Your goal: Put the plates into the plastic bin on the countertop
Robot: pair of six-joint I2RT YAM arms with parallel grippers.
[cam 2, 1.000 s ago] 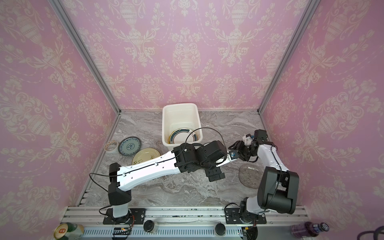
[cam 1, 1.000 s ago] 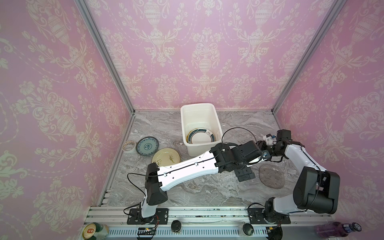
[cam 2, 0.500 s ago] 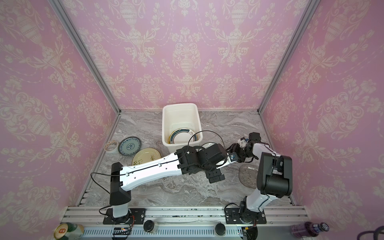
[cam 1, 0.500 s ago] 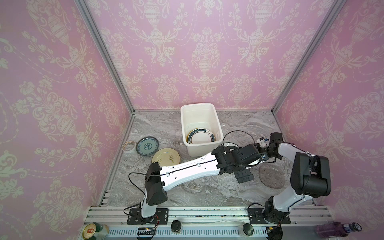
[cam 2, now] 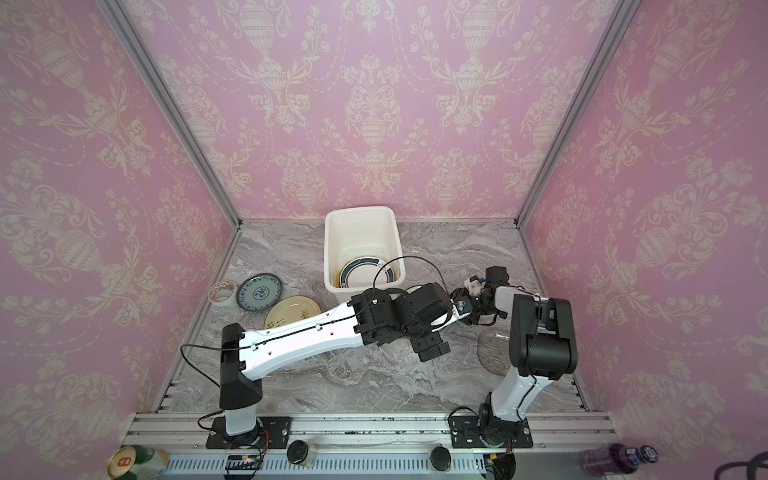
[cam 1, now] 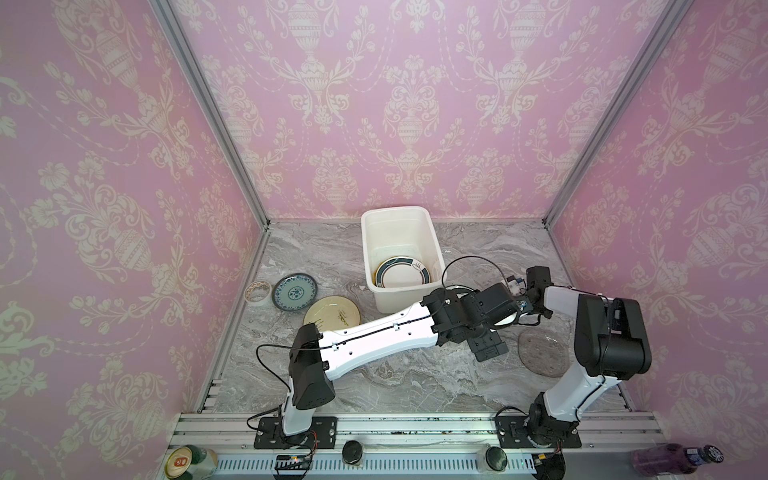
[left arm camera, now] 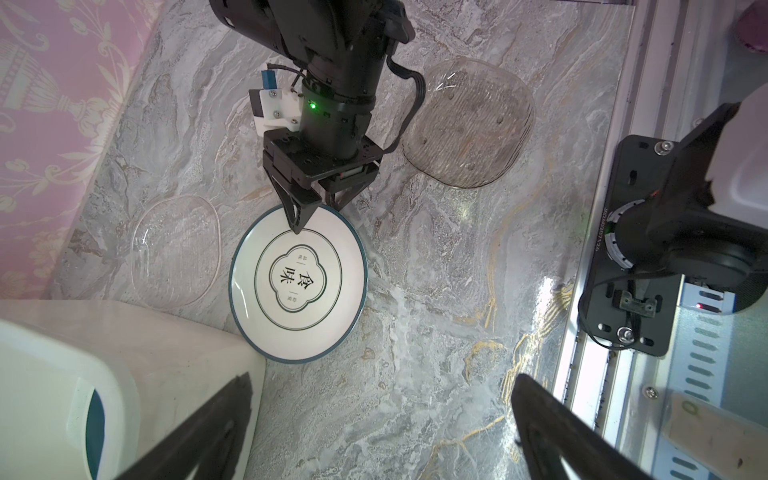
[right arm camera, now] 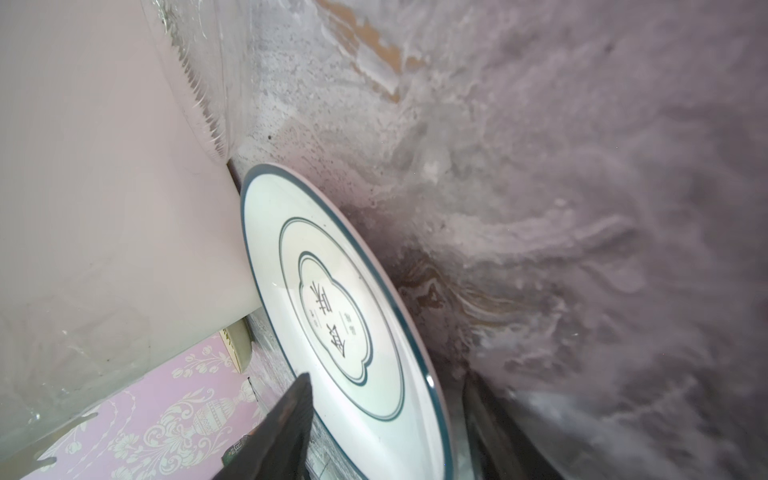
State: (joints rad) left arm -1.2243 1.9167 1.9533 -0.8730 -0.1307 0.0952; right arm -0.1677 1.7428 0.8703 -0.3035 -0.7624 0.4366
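A white plate with dark rings and lettering (left arm camera: 298, 286) lies on the countertop (cam 1: 374, 374), its edge against the plastic bin (cam 1: 368, 249). My right gripper (left arm camera: 313, 216) is open and straddles that plate's (right arm camera: 345, 307) rim. One finger is over its face, the other under the rim, with a thin gap showing. My left gripper (left arm camera: 382, 376) hangs wide open and empty over bare countertop by the bin's (left arm camera: 124, 332) corner. One ringed plate (cam 1: 402, 272) lies inside the bin. In both top views my left wrist hides the white plate.
A grey glass plate (cam 1: 542, 353) lies by the right arm's base. A clear glass plate (left arm camera: 176, 249) sits beside the bin. At the left are a blue-patterned plate (cam 1: 295, 291), a cream plate (cam 1: 332, 311) and a small patterned-rim dish (cam 1: 258, 291). My left arm (cam 1: 382, 332) spans the middle.
The right arm folded in and brought its gripper left to the white plate's rim, jaws narrowing slightly. The left arm shifted a little and stayed open.
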